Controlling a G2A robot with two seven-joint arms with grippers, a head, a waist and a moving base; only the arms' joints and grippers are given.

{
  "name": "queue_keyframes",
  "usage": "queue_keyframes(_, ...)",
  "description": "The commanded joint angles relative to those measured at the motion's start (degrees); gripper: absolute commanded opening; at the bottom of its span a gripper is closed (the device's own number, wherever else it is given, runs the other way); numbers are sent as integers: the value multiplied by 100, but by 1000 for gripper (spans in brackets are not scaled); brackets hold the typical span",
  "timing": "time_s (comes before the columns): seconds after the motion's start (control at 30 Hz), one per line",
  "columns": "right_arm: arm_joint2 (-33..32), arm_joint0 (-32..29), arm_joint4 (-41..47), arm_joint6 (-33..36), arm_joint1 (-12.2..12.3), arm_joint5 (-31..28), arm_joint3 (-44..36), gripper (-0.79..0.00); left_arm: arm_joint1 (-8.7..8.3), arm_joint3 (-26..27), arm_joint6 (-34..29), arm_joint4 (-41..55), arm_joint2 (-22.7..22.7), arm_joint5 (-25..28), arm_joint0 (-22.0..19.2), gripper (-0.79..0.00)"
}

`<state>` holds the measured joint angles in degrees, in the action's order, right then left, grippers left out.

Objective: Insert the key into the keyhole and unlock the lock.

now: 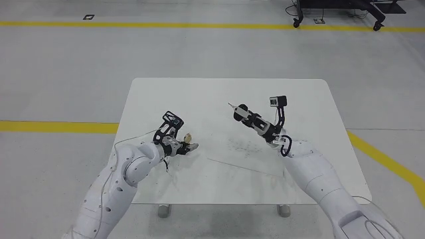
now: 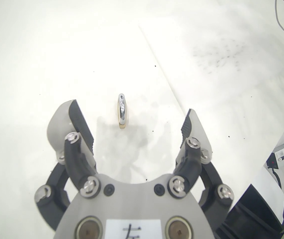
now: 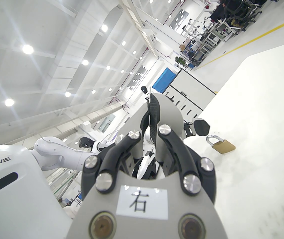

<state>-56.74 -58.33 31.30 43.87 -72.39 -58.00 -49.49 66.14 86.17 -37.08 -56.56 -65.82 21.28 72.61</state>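
**Brass padlock (image 1: 188, 137) before the open left gripper (image 1: 185, 145)**

Top view: the padlock lies on the table (image 1: 299, 106) just beside the left gripper. The right gripper (image 1: 240, 111) hangs well apart, with a thin key (image 1: 231, 105) at its tip.

Left wrist view: the fingers are wide and empty. The padlock lies ahead between them, its long axis pointing away.

Right wrist view: the pads are pressed together, seemingly on the key.

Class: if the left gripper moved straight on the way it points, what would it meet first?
Probably the brass padlock, on the white table just ahead of the open left gripper, roughly centred between its fingers; depth is unclear.
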Motion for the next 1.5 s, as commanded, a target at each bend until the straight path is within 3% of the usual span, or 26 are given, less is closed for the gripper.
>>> queue_keyframes(0.0, 0, 0, 0, 0, 0, 0, 0, -785, 6, -49, -16, -27, 46, -5, -47, -394)
queue_keyframes(0.17, 0, 0, 0, 0, 0, 0, 0, -785, 26, -177, -69, 65, 115, -72, -141, -471)
queue_keyframes(0.53, 0, 0, 0, 0, 0, 0, 0, -785, 104, -469, -48, 91, 381, -361, -394, -496)
queue_keyframes(0.57, 0, 0, 0, 0, 0, 0, 0, -785, 112, -496, -54, 85, 409, -386, -415, -539)
queue_keyframes(0.6, 0, 0, 0, 0, 0, 0, 0, -785, 118, -515, -64, 67, 431, -415, -437, -637)
queue_keyframes(0.63, 0, 0, 0, 0, 0, 0, 0, -785, 123, -528, -69, 59, 450, -434, -450, -785)
queue_keyframes(1.1, 0, 0, 0, 0, 0, 0, 0, -785, 122, -568, -56, 101, 361, -817, -398, -785)
queue_keyframes(1.2, 0, 0, 0, 0, 0, 0, 0, -785, 144, -563, 208, 293, 318, -918, -393, -785)
queue_keyframes(1.33, 0, 0, 0, 0, 0, 0, 0, -785, 184, -536, 763, 1664, -15, -793, -244, -785)
queue_keyframes(1.47, 0, 0, 0, 0, 0, 0, 0, -785, 201, -759, 587, 3613, -393, -291, -129, -785)
